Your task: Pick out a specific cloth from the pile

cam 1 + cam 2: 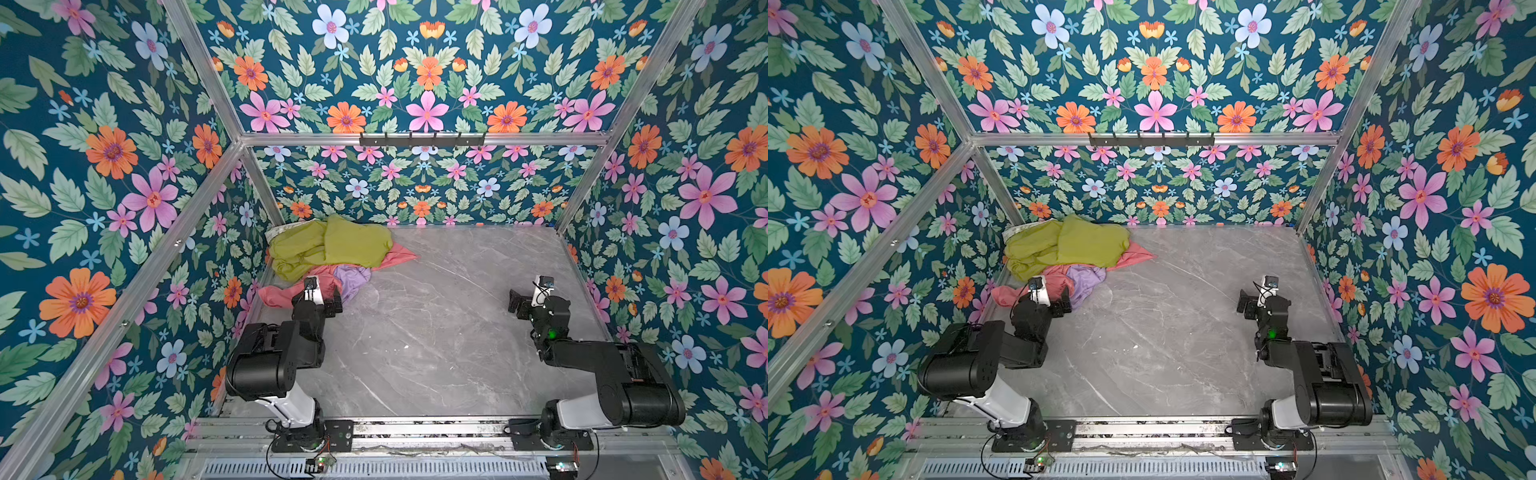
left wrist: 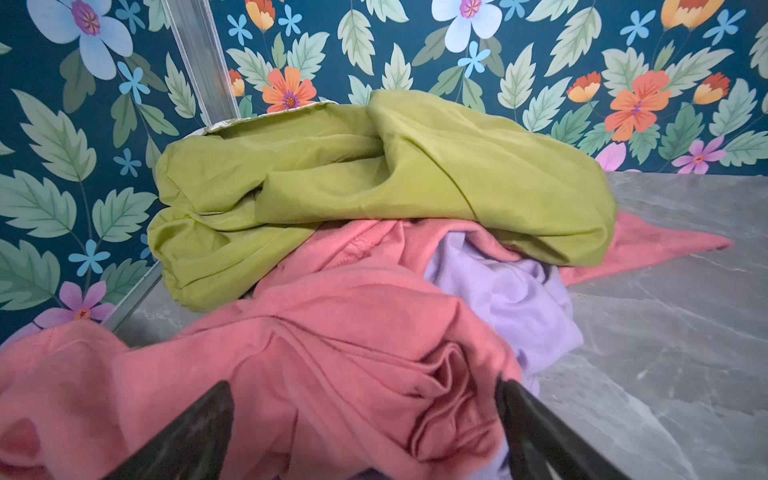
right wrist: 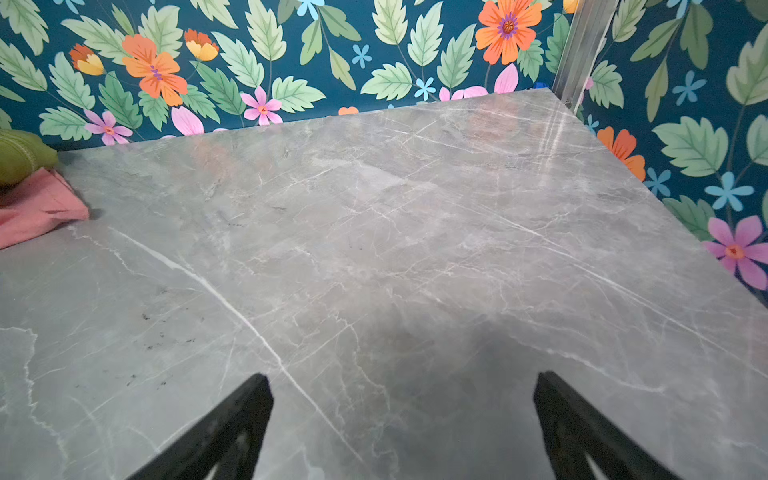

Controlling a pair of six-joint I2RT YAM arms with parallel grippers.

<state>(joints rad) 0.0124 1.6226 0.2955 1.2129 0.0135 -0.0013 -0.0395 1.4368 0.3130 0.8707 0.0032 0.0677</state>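
Salmon-pink cloth (image 2: 332, 340) lies bunched just ahead of the left tool (image 2: 363, 384), whose jaws stand released and wide.

I can't make out any readable text from here — no labels, brands, numbers or signs on the cloths, the arms, the walls or the table in any view.

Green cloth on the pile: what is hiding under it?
The salmon-pink cloth sticks out from under the olive-green cloth on two sides, and the lavender cloth runs up to its edge. White fabric peeks out behind it. Whatever else lies beneath is covered.
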